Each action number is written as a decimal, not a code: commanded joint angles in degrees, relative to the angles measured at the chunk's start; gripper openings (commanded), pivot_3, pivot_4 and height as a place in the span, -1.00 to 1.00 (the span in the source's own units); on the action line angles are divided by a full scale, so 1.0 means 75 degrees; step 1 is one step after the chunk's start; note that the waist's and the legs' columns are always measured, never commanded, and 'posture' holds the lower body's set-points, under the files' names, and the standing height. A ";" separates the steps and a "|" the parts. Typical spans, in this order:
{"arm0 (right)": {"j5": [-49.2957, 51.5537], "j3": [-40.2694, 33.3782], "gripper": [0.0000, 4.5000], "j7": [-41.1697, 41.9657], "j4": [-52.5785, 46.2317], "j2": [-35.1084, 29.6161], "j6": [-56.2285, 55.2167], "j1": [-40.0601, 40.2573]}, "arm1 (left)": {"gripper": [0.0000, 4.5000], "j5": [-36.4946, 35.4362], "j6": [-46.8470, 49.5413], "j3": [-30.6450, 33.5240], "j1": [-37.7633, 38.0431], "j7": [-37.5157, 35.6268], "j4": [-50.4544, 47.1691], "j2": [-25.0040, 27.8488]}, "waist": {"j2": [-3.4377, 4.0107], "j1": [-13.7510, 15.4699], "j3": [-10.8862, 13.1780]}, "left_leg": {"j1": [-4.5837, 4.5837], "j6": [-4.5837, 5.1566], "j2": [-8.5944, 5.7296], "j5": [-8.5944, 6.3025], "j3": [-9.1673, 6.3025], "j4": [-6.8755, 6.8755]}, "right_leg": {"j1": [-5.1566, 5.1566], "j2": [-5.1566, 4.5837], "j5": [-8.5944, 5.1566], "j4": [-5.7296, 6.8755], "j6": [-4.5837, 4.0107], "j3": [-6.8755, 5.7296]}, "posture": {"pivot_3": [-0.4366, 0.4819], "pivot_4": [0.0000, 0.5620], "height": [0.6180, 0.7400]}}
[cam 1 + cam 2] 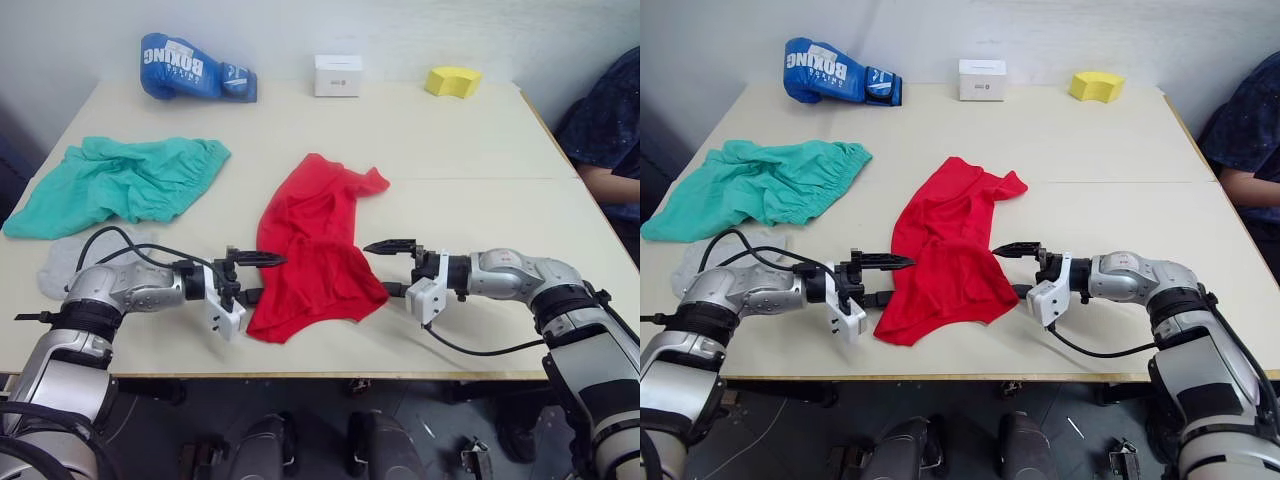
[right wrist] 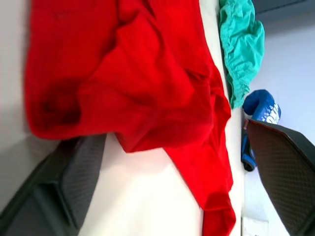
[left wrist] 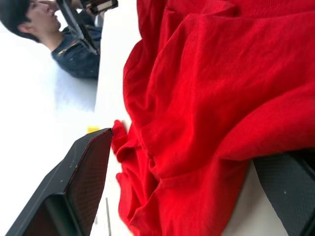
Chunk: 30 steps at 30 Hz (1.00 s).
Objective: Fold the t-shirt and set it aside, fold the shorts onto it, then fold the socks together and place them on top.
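T-shirt (image 1: 315, 245): red, crumpled mid-desk (image 1: 470, 140), likely light, limp and non-slip, best pinched at its near edges where the left end effector (image 1: 250, 277) and right end effector (image 1: 392, 268) flank it, both wide.

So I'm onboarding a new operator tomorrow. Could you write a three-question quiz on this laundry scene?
1. True or false: both end effectors, left and right, are open beside the t-shirt.
2. Which garment lies nearest the boxing glove? A) t-shirt B) shorts C) socks
3. Fill in: the t-shirt lies ____, not yet folded.

Key: 1 true; 2 B; 3 crumpled
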 commanded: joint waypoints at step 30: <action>-0.1059 0.1831 -0.99 -0.1827 -0.0238 0.0306 0.0138 -0.0007 | -0.96 -0.0393 0.0362 -0.2066 -0.0906 0.0998 0.1234 -0.0646 | -0.0083 -0.0012 -0.0117 | 0.0116 -0.0020 0.0019 -0.0008 0.0120 -0.0083 | 0.0007 0.0015 -0.0018 -0.0029 -0.0004 0.0125 | -0.05 -0.47 1.00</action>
